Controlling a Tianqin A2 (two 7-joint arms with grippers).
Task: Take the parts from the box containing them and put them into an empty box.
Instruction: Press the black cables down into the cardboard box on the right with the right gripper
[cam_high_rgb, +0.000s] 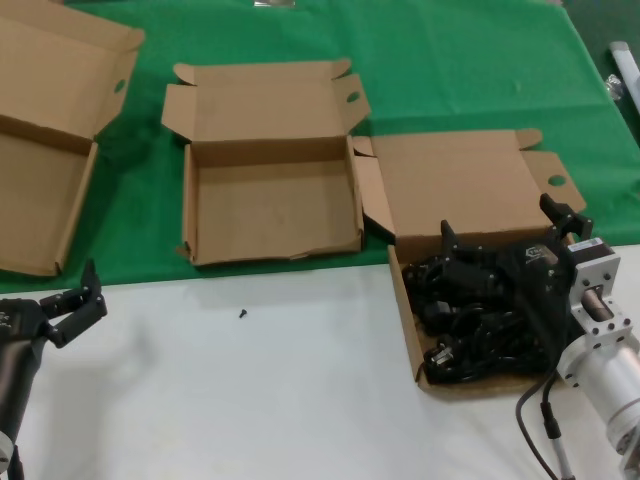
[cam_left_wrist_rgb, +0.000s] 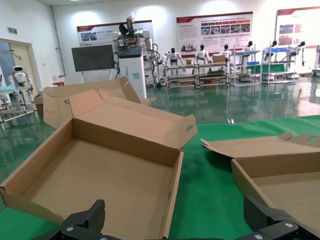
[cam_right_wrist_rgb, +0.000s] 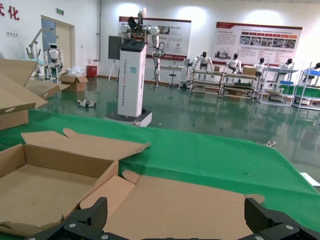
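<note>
The parts (cam_high_rgb: 470, 320), a tangle of black pieces and cables, fill the full box (cam_high_rgb: 405, 310), which sits on the white table (cam_high_rgb: 250, 390) at about 4 o'clock in the head view. Its walls stand straight and its broad lid (cam_high_rgb: 455, 180) lies open toward 12 o'clock, over the green cloth (cam_high_rgb: 450, 60), with an oval hole in the ear flap (cam_high_rgb: 556, 182) at 2 o'clock of the lid.

The right gripper (cam_high_rgb: 510, 235) hangs right over the parts, at the box's 12 o'clock end. Its black fingers (cam_high_rgb: 562, 215) are spread wide, one near each side wall, and nothing is between them; I cannot tell whether the tips touch the parts. In the right wrist view the gripper (cam_right_wrist_rgb: 177, 227) shows both fingertips far apart with the lid beyond.

Just beside the full box, at its 10 o'clock, lies the empty box (cam_high_rgb: 275, 205) on the cloth, shallow, side flaps splayed, its low front wall ragged, nothing inside. Its lid ear nearly touches the full box's lid flap.

Farther toward 9 o'clock, a bigger box (cam_high_rgb: 45, 130) with a slanting lid lies open, partly cut off by the edge.

The left gripper (cam_high_rgb: 72, 305) hovers over the table at 8 o'clock, close to the bigger box's near edge, fingers apart and holding nothing. The left wrist view shows its gripper (cam_left_wrist_rgb: 177, 227) facing the bigger box (cam_left_wrist_rgb: 100, 175).

A small dark speck (cam_high_rgb: 242, 314) lies on the table below the empty box.
</note>
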